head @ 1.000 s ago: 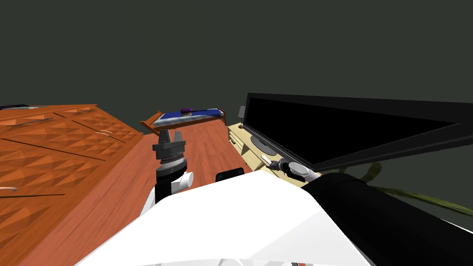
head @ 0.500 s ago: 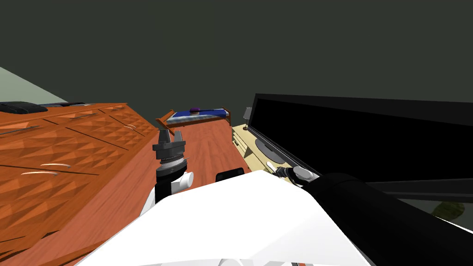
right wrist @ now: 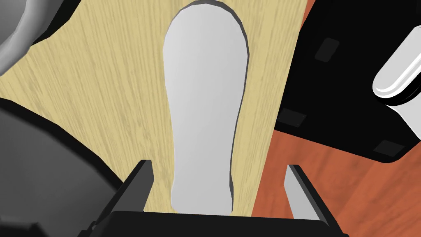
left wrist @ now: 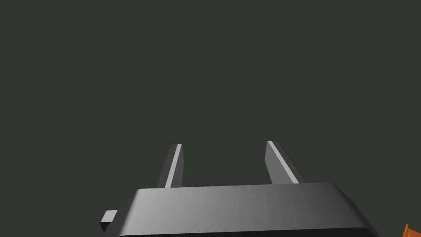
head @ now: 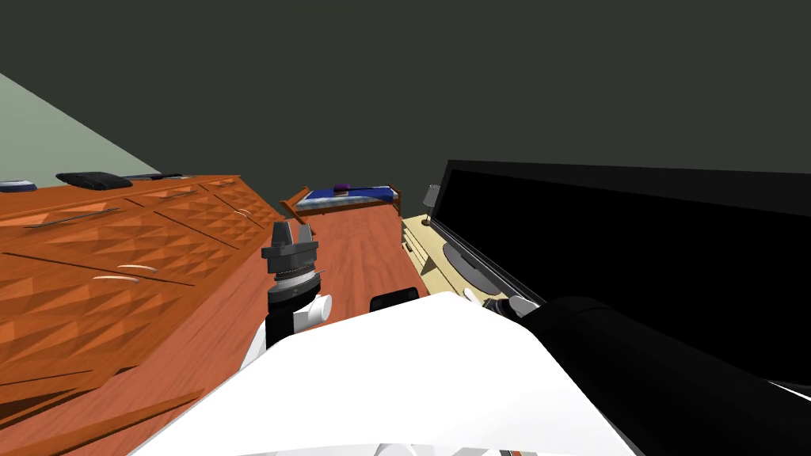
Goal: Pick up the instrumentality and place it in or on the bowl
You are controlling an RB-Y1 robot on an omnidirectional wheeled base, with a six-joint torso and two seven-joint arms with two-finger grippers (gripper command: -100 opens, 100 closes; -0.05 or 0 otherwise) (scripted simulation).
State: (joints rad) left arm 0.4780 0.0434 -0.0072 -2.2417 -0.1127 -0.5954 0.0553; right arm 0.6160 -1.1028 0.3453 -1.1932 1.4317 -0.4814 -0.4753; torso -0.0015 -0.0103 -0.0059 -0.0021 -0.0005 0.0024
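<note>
Nearby, white device on stand, television alongside.

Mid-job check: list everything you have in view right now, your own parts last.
white tool: one, white, elongated, lying flat on the stand
stand: one, light wood, at my right
TV: one, black, on the stand
dresser: one, orange-brown, at my left
black item: one, on the dresser's top
bed: one, blue cover, far across the floor
purple thing: one, small, on the bed
floor: red-brown wood
left pincer: open, nothing between its fingers
right pincer: open, straddling the white tool
</note>
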